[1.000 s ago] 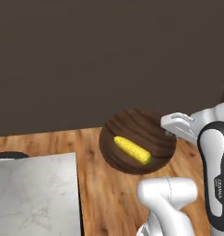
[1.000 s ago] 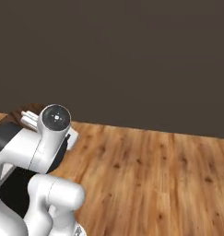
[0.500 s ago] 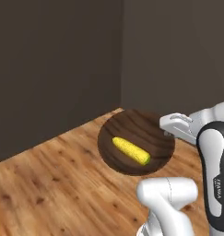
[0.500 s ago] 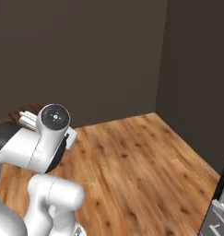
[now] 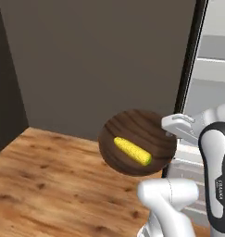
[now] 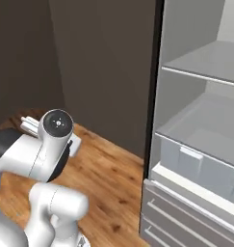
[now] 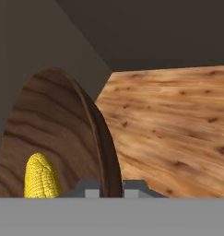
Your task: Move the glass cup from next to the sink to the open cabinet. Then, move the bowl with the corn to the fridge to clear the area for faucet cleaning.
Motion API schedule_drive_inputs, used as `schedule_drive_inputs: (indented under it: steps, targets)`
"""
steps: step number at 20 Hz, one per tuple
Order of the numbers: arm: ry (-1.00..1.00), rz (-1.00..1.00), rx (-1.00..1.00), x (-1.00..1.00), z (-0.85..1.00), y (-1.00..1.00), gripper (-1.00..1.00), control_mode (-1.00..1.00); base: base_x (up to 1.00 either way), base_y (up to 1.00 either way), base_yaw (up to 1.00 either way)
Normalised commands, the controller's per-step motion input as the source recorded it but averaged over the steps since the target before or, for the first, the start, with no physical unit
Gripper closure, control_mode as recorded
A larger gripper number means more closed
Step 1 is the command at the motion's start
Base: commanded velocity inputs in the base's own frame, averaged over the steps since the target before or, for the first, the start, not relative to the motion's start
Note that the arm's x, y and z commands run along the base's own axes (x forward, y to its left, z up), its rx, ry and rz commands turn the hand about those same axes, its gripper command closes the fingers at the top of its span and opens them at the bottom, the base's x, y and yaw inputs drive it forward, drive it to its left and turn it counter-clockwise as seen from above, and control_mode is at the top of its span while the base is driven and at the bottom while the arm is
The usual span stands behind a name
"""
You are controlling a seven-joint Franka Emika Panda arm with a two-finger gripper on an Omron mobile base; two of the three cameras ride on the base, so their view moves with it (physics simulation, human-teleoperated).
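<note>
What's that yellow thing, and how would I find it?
Start at the tall grey fridge with its pale shelves, standing open on the right. Just left of it, above the wooden floor, the robot's fingers grip the rim of a wide dark-brown wooden bowl. Inside lies the small yellow corn cob, the brightest thing there.

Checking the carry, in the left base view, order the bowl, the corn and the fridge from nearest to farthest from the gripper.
1. Bowl: its right rim sits in the gripper.
2. Corn: lying inside the bowl, left of the gripper.
3. Fridge: open, behind and to the right.
</note>
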Motion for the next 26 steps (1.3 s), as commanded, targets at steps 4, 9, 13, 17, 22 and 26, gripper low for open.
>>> schedule_drive_inputs:
  steps: [4,9,13,17,22,26]
  targets:
    - [0.00,0.00,0.00,0.00,0.00,0.00,1.00,1.00,0.75,-0.03,-0.62]
    - [0.00,0.00,0.00,0.00,0.00,0.00,1.00,1.00,0.54,-0.25,-0.63]
    - [0.00,0.00,0.00,0.00,0.00,0.00,1.00,1.00,0.44,-0.21,-0.67]
    - [0.00,0.00,0.00,0.00,0.00,0.00,1.00,1.00,0.57,-0.22,-0.59]
    - [0.00,0.00,0.00,0.00,0.00,0.00,1.00,1.00,0.51,-0.11,-0.37]
    - [0.00,0.00,0.00,0.00,0.00,0.00,1.00,1.00,0.31,-0.19,-0.13]
